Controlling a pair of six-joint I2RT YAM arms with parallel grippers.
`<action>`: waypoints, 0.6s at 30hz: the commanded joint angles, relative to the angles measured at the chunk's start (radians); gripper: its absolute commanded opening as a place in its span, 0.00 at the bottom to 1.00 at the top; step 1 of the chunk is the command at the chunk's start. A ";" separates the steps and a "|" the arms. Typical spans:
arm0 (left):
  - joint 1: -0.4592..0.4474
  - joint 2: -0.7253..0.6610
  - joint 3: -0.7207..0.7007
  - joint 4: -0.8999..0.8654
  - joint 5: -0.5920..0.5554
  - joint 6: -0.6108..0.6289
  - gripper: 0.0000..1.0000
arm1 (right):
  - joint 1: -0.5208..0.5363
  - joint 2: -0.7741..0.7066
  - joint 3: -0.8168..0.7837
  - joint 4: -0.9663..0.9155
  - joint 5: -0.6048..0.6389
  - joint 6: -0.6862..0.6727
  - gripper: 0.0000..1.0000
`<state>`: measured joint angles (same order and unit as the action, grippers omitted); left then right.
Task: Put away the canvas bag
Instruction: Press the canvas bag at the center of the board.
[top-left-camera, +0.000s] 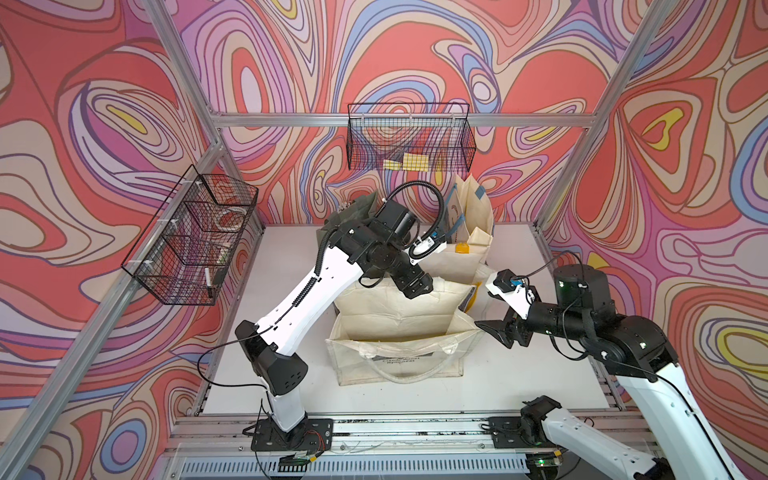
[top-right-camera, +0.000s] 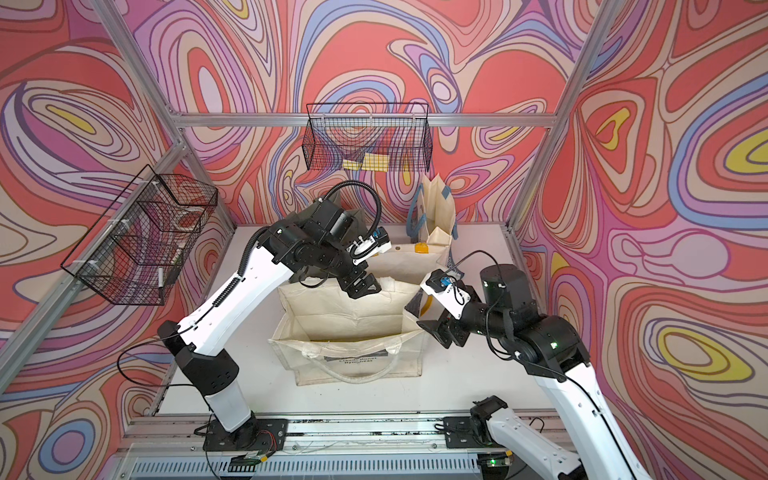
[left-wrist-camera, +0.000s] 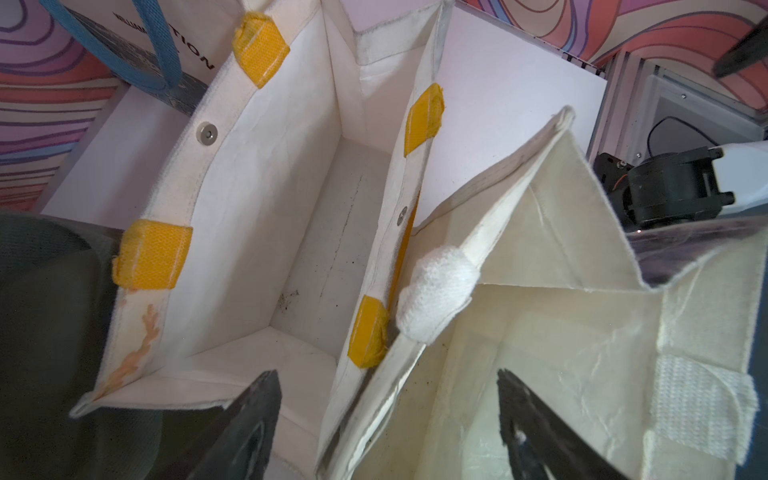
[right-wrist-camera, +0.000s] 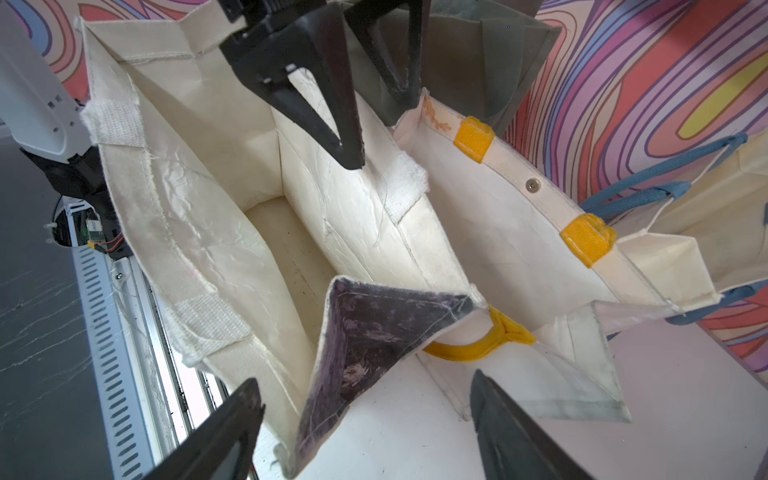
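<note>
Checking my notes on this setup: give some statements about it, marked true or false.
1. The front canvas bag stands upright, mouth open. True.
2. The left gripper is shut on a handle. False: its jaws are open, gripping nothing.
3. The bag just behind has yellow handles. True.
4. The right gripper is open beside the front canvas bag. True.
5. The back wire basket is bare. False: yellow pieces lie in it.

Pretty obviously a robotics lab test cell: aluminium frame (top-left-camera: 316, 120) walled with printed swirl backdrop (top-left-camera: 415, 50), left arm (top-left-camera: 299, 299) and right arm (top-left-camera: 648, 390) bolted to a slotted base rail (top-left-camera: 415, 428), wire baskets (top-left-camera: 409, 141) zip-tied onto the bars.
</note>
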<state>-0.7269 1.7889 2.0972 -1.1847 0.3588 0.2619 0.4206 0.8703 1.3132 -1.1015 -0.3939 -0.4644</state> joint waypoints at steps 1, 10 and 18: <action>0.012 0.011 -0.016 -0.040 0.087 0.022 0.81 | 0.006 0.003 0.016 -0.015 -0.037 -0.076 0.83; 0.012 -0.011 -0.080 -0.033 0.133 0.014 0.35 | 0.006 0.029 0.068 -0.040 -0.100 -0.156 0.83; 0.012 -0.089 -0.175 0.045 0.095 -0.037 0.00 | 0.036 0.036 0.068 -0.086 -0.083 -0.302 0.73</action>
<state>-0.7151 1.7676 1.9480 -1.1694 0.4633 0.2443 0.4355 0.8997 1.3594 -1.1534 -0.4717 -0.6914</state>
